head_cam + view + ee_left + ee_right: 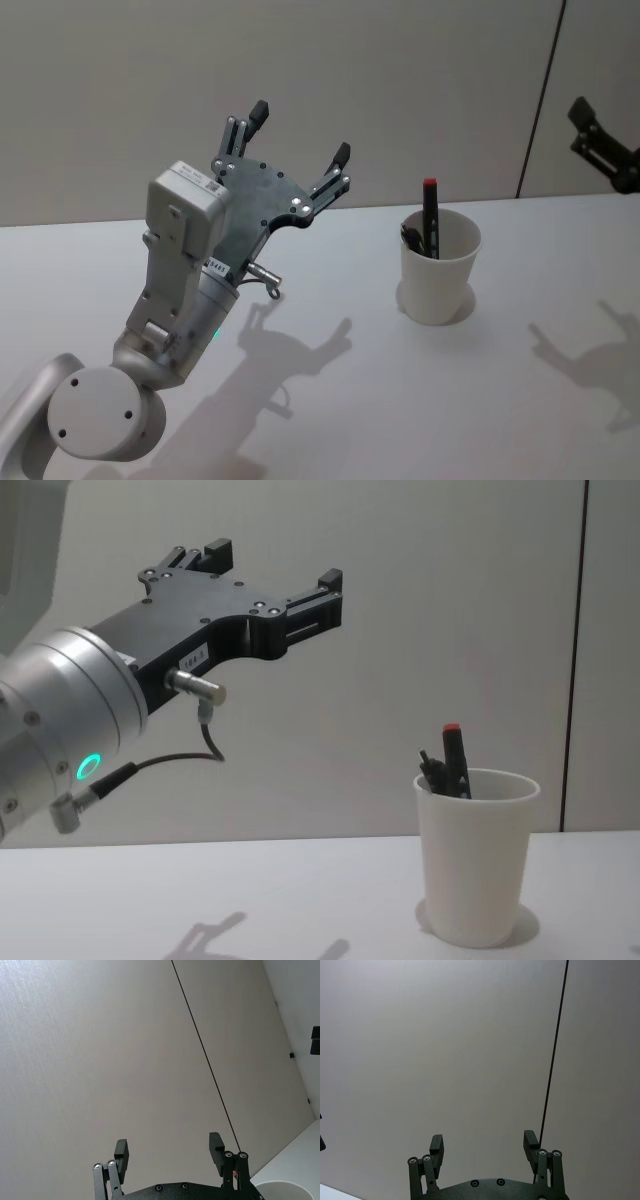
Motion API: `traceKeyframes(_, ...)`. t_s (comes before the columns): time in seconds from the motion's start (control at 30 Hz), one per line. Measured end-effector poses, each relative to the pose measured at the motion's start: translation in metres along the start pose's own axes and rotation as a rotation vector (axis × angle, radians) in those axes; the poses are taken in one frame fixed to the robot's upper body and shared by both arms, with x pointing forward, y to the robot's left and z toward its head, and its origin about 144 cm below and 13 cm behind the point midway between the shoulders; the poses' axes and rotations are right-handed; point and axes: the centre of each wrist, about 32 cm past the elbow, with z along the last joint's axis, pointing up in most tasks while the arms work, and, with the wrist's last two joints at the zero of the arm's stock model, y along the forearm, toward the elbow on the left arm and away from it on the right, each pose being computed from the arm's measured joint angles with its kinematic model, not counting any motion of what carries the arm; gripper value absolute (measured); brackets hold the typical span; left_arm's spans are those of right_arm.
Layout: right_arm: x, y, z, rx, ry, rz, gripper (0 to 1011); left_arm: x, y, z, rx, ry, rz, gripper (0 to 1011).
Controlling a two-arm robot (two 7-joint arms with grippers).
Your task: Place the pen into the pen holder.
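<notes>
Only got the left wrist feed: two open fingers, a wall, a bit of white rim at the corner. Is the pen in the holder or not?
Observer: Yes. The pen, black with a red tip, stands in the pen holder, leaning on its rim.
Operator: Where's the left gripper relative to it?
Observer: The left gripper is raised above the table, to the robot's left of the cup, open and empty.
Operator: And the right arm?
Observer: The right gripper sits high at the far right, away from the cup; its wrist view shows the fingers spread with nothing between them.
</notes>
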Motion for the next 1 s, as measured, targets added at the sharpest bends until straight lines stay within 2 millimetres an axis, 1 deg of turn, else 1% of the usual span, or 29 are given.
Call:
traceKeyframes(0.37,0.0,-0.001,0.001,0.001,0.003,-0.003,1001,0.0,0.0,0.0,0.003,0.0,-0.001,1000)
traceKeyframes(0.53,-0.003,-0.001,-0.003,-0.024,0.013,-0.009,1001,0.0,-0.001,-0.002,0.031,0.005,0.0,1001)
traceKeyframes(0.73,-0.012,-0.001,-0.016,-0.097,0.038,-0.023,1001,0.001,-0.004,-0.006,0.108,0.019,0.004,1001)
traceKeyframes(1.0,-0.032,-0.002,-0.036,-0.224,0.085,-0.041,1001,0.004,-0.008,-0.013,0.226,0.033,0.008,1001)
